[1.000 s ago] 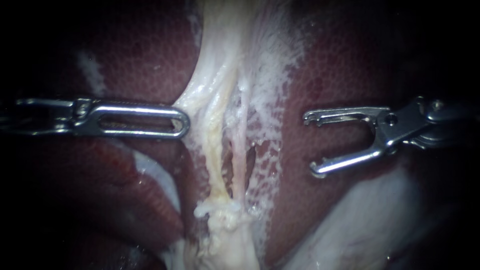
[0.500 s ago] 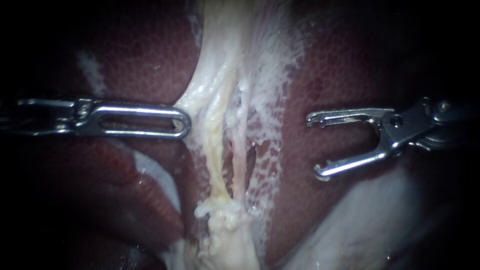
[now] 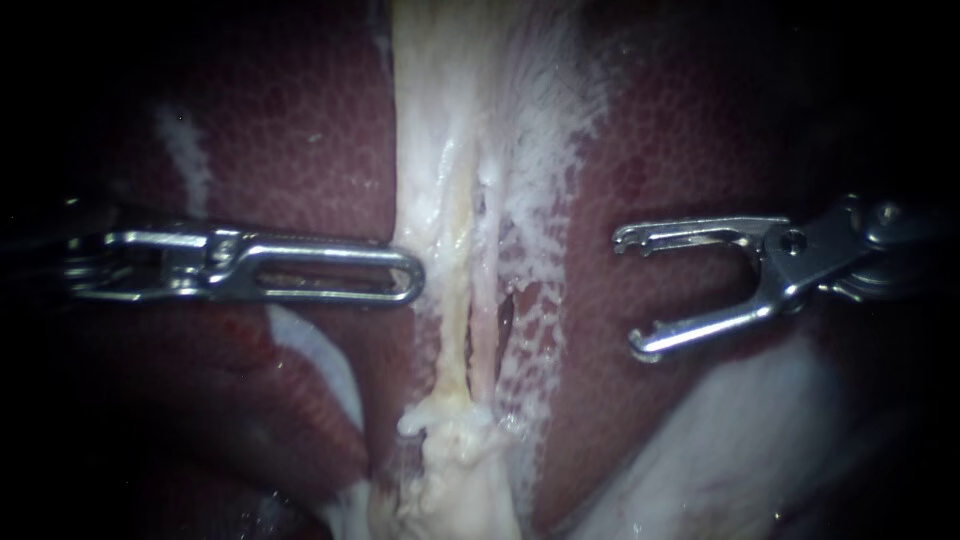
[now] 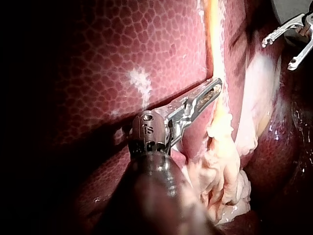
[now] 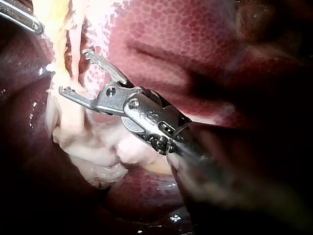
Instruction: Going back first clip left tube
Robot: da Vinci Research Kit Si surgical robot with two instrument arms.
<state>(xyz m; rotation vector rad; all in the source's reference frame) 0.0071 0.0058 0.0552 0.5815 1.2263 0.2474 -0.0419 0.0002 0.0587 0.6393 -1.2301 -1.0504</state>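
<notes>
Two thin tubes run down the middle over the liver (image 3: 290,130): a yellowish left tube (image 3: 452,335) and a pinker right tube (image 3: 484,335). No clip shows on either. My left instrument (image 3: 408,276) comes in level from the left, its slotted jaws shut on the edge of the pale tissue (image 3: 420,200) beside the left tube. The left wrist view has those jaws (image 4: 215,87) against the yellow strand (image 4: 215,44). My right instrument (image 3: 630,293) hangs to the right of the tubes, off the tissue. Its hooked jaws stand wide open and hold nothing, as the right wrist view (image 5: 73,71) confirms.
A lumpy white mass of fat (image 3: 450,460) sits where the tubes end below. Frayed white membrane (image 3: 545,150) covers the liver right of the tubes. A pale smooth fold (image 3: 740,440) lies under the right instrument, which also shows far off in the left wrist view (image 4: 279,54).
My left instrument has moved right and slightly down. The pale tissue it had drawn leftward now hangs straight. My right instrument drew back slightly to the right, then stayed still.
</notes>
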